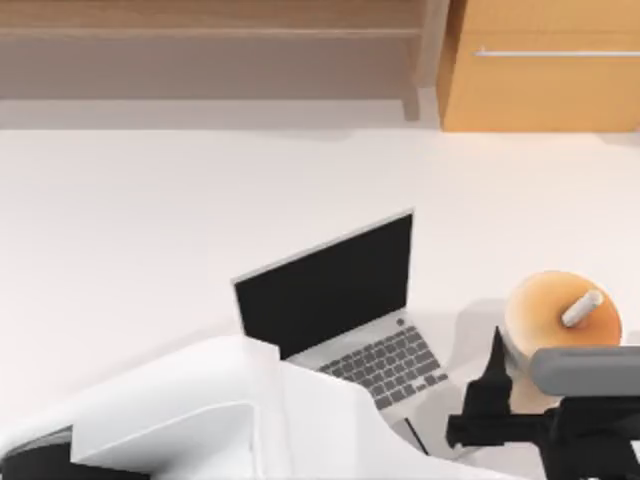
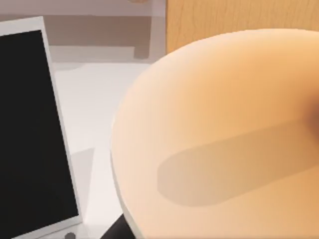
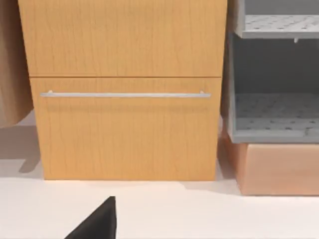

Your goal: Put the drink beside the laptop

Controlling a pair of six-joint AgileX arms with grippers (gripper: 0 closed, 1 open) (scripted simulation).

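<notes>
The drink [image 1: 560, 310] stands at the table's right, with its domed orange top and short white straw [image 1: 582, 307] facing up. Its dome [image 2: 219, 139] looms very close in the left wrist view. My left arm reaches from the left across the front of the laptop [image 1: 345, 310]. My left gripper [image 1: 545, 385] is shut on the drink, with one black finger [image 1: 497, 375] against the side nearest the laptop. The laptop is open, its black screen [image 2: 30, 129] to the left of the drink. One black fingertip [image 3: 99, 221] of my right gripper is in the right wrist view.
A wooden cabinet [image 1: 545, 70] with a metal handle [image 3: 124, 94] stands at the back right. A long wooden shelf [image 1: 210, 50] runs along the back. A grey rack [image 3: 276, 74] sits on a wooden box [image 3: 279, 167] beside the cabinet. White tabletop [image 1: 130, 220] lies left of the laptop.
</notes>
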